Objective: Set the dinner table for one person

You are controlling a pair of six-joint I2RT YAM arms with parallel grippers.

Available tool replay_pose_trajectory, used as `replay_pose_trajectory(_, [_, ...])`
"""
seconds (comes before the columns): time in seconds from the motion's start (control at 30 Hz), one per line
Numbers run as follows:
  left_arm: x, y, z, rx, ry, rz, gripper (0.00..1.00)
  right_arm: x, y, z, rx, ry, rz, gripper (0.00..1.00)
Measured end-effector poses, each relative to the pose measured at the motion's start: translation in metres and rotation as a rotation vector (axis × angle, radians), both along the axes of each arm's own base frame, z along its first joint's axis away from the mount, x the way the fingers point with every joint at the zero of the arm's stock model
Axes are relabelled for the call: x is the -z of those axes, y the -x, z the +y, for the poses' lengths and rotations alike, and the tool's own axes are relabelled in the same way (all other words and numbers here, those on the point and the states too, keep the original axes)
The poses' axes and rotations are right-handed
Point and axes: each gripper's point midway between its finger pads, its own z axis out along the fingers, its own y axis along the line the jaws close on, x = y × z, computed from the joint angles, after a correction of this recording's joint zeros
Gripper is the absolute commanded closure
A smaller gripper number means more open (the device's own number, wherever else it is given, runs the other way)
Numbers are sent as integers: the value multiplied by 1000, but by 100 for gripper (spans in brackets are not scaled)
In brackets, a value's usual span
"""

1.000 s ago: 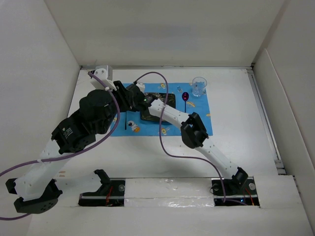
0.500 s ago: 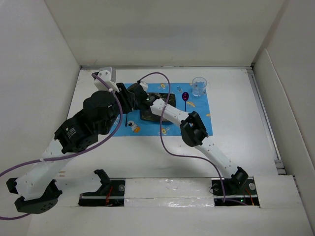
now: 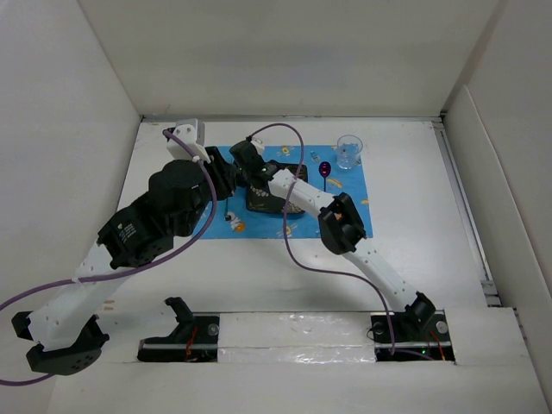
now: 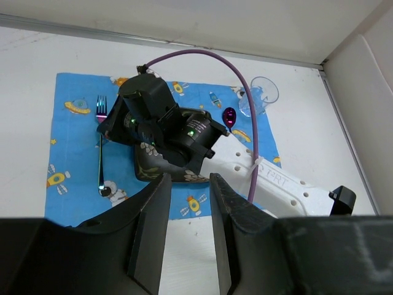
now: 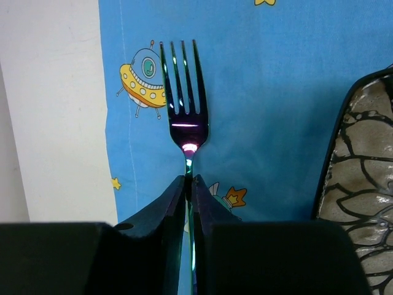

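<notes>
Only the right wrist view shows right gripper [image 5: 190, 179] pinching fork [image 5: 184, 117]; left gripper [image 4: 188, 180] gapes.

Partial "RT" lettering on the right arm [image 4: 276, 184]

Top view overhead, left wrist higher, right wrist close, placemat [image 3: 352, 177] shared

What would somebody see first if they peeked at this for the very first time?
The bright blue placemat with cartoon rockets and flying saucers jumps out, lying mid-table on the plain white dinner table. On its left side a shiny rainbow-tinted fork lies flat, its thin handle between the fingers of the right pincer. A dark patterned plate sits in the middle, with a purple spoon and a clear glass to the right.
</notes>
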Motion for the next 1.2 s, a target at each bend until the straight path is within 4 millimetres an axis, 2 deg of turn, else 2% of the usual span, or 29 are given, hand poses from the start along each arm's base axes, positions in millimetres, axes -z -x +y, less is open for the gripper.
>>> replay_pose_trajectory(0.03, [0, 0, 0, -1, 0, 0, 70, 0, 0, 0, -1, 0, 1, 75])
replay_pose_trajectory(0.13, [0, 0, 1, -3, -2, -1, 67, 0, -1, -1, -5, -2, 1, 64])
replay_pose_trajectory(0.27, [0, -1, 2, -14, -5, -4, 58, 2, 0, -1, -15, 3, -1, 56])
replay_pose_trajectory(0.37, [-1, -2, 4, -25, -5, -8, 48, -3, 3, -1, -38, 7, -7, 53])
replay_pose_trajectory(0.4, [-2, -2, 5, -29, -5, -10, 42, -6, 5, -3, -46, 15, -8, 51])
replay_pose_trajectory(0.47, [-3, -3, 6, -37, -8, -15, 37, -17, 10, -7, -63, 25, -15, 47])
replay_pose_trajectory(0.53, [-4, -4, 9, -50, -10, -23, 31, -41, 13, -13, -84, 25, -39, 43])
replay_pose_trajectory(0.57, [-6, -5, 10, -56, -13, -26, 27, -45, 16, -12, -109, 29, -47, 40])
replay_pose_trajectory(0.6, [-8, -6, 10, -63, -13, -32, 23, -78, 20, -18, -111, 8, -72, 40])
replay_pose_trajectory(0.7, [-18, -12, 13, -100, -6, -57, 12, -157, 37, -40, -160, -34, -158, 31])
replay_pose_trajectory(0.77, [-27, -17, 12, -128, 13, -81, 11, -217, 56, -66, -192, -73, -231, 25])
replay_pose_trajectory(0.8, [-30, -19, 12, -136, 20, -90, 1, -244, 66, -83, -208, -88, -269, 1])
replay_pose_trajectory(0.87, [-39, -25, 10, -152, 39, -122, 1, -295, 89, -123, -220, -118, -341, 0])
replay_pose_trajectory(0.9, [-45, -27, 8, -151, 54, -142, 1, -313, 98, -142, -221, -122, -378, 0])
replay_pose_trajectory(1.0, [-62, -33, 2, -153, 85, -196, 1, -350, 133, -216, -188, -104, -453, 0])
replay_pose_trajectory(1.13, [-76, -44, -2, -190, 82, -216, 1, -374, 165, -302, -35, -46, -517, 0])
replay_pose_trajectory(1.2, [-77, -49, -2, -221, 67, -211, 1, -383, 179, -345, 84, -17, -554, 0])
